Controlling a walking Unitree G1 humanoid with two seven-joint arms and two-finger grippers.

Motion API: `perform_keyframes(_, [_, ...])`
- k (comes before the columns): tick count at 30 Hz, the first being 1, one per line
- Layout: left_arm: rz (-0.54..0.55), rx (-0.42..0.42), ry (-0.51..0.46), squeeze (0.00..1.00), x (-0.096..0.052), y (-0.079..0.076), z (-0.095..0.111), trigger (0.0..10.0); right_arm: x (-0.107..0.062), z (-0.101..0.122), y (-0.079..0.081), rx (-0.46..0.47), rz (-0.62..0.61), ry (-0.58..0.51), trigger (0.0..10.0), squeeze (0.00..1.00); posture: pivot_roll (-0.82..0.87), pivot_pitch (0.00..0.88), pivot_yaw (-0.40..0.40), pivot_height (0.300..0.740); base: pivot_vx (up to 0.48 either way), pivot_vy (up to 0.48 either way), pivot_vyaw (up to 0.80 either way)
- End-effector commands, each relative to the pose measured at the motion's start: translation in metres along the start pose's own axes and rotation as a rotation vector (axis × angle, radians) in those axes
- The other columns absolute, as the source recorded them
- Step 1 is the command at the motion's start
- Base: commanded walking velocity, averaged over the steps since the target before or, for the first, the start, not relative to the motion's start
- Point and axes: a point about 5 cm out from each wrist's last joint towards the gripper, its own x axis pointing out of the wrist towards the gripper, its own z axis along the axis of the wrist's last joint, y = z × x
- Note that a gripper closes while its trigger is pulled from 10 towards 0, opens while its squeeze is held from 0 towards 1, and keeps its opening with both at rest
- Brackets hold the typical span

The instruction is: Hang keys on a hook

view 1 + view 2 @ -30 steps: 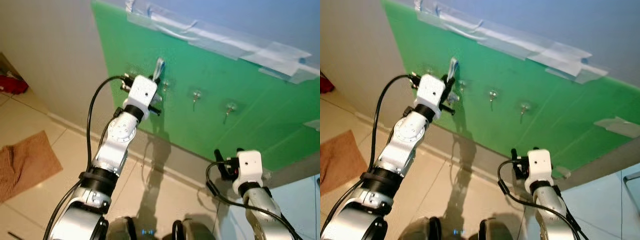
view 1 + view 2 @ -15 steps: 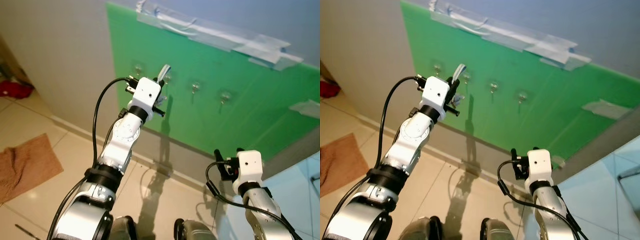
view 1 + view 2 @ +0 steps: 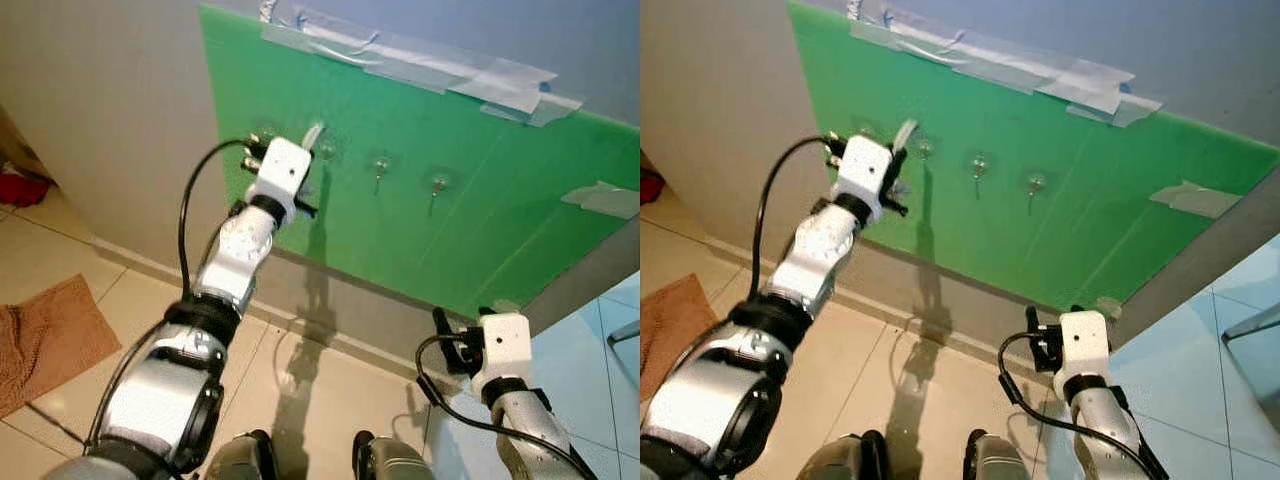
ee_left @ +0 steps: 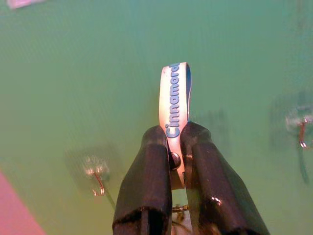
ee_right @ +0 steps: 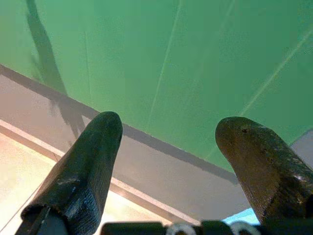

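A green board (image 3: pixel 480 230) is taped to a pale wall, strips of clear tape (image 3: pixel 420 70) running along its top edge and another piece near its right edge. Below it lie beige floor tiles, with a brown mat (image 3: pixel 45 335) on the floor to the robot's left and a red object (image 3: pixel 18 187) against the wall beyond it.

A row of small clear suction hooks is stuck across the upper part of the board. In the left eye view, one hook (image 3: pixel 380 166) sits near the middle of the row and another (image 3: pixel 438 184) lies to its right; a further hook (image 3: pixel 327 150) is just beside the raised gripper.

The left gripper (image 4: pixel 176 161) is held up close to the board's upper left area. Its two black fingers (image 4: pixel 146 186) are pressed together on the keys (image 4: pixel 175 122), clamping the white strap with blue lettering near its lower part, so that the looped end of the strap stands up past the fingertips toward the board. A bit of metal shows between and under the fingers. In the left wrist view a hook (image 4: pixel 95 171) lies off to one side of the strap, apart from it, and another hook (image 4: pixel 301 129) shows at the far side.

The right gripper (image 5: pixel 168 129) hangs low near the board's bottom right corner, its fingers (image 5: pixel 88 161) spread wide apart with nothing between them.
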Motion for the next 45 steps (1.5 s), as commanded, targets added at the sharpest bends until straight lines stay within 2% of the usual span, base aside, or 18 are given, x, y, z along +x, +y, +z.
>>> perform_keyframes(1, [-0.013,0.004,-0.008,0.00,0.002,-0.004,0.001,10.0,-0.004,0.002,-0.008,-0.009,-0.030,-0.003,10.0,0.11,-0.23,0.173,-0.044,0.740,0.000,0.000,0.00])
perform_keyframes(16, [-0.041,0.066,-0.032,0.00,0.010,0.003,0.009,10.0,-0.039,-0.008,-0.015,-0.026,-0.069,0.046,10.0,0.11,-0.31,0.222,-0.055,0.740,0.000,0.000,0.00])
perform_keyframes(26, [-0.093,0.093,-0.062,0.00,0.013,-0.009,0.013,10.0,-0.063,-0.009,-0.016,-0.033,-0.095,0.076,10.0,0.11,-0.37,0.262,-0.053,0.740,0.000,0.000,0.00])
perform_keyframes(34, [-0.133,0.093,-0.111,0.00,0.015,-0.024,0.020,10.0,-0.069,-0.011,-0.015,-0.027,-0.115,0.092,10.0,0.11,-0.38,0.269,-0.039,0.740,0.000,0.000,0.00])
perform_keyframes(45, [-0.121,0.091,-0.166,0.00,0.017,-0.028,0.031,10.0,-0.067,-0.015,-0.014,-0.025,-0.112,0.096,10.0,0.11,-0.37,0.262,-0.034,0.740,0.000,0.000,0.00])
